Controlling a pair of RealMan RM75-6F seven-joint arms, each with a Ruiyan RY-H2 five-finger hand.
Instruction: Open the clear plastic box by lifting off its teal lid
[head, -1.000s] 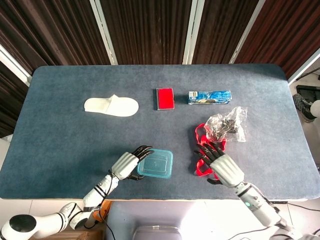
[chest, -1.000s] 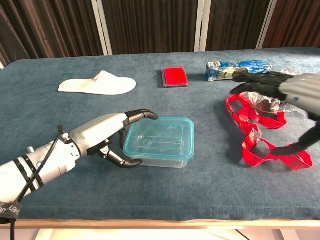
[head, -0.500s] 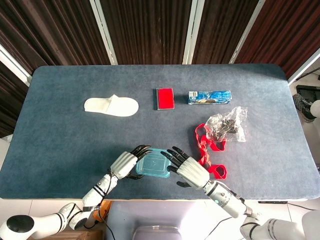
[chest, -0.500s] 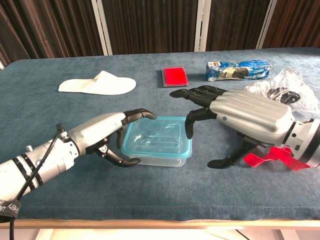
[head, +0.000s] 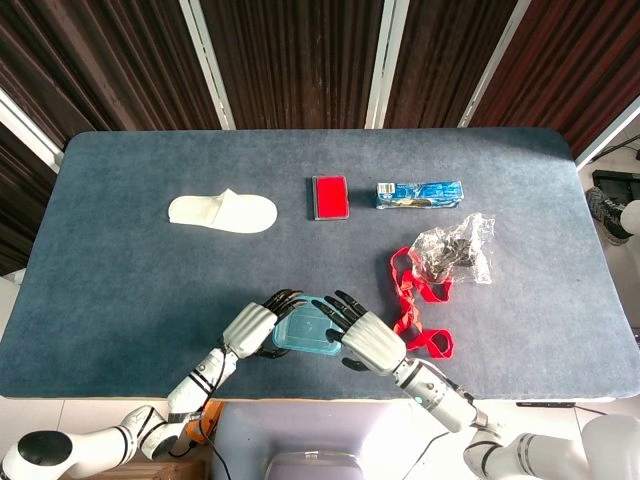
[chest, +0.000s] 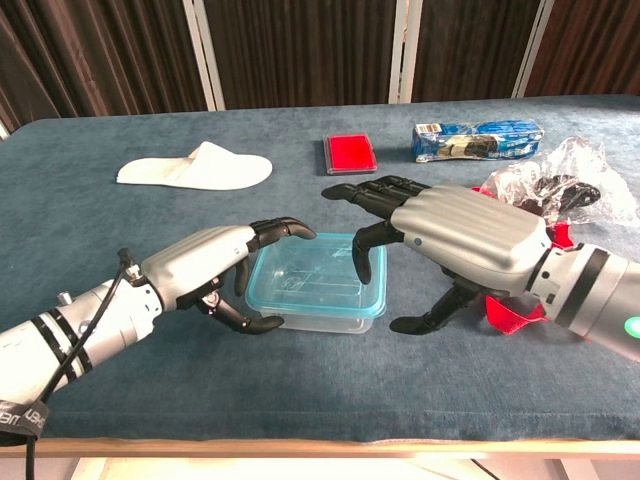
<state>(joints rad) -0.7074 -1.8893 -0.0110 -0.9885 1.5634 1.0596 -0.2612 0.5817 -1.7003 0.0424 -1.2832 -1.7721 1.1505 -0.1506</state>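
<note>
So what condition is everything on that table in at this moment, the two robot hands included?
clear plastic box: on the table, closed
teal lid: on the box, not lifted
left robot hand: fingers curled around the box's left end
right robot hand: fingers spread over the lid's right side, holding nothing
slipper: lying flat
red case: closed, flat
blue packet: lying flat
clear bag: crumpled
red strap: loose, tangled

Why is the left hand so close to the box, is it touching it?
Touching. The chest view shows the left hand wrapping the clear box at its left end, fingertips around its front and back sides.
</note>
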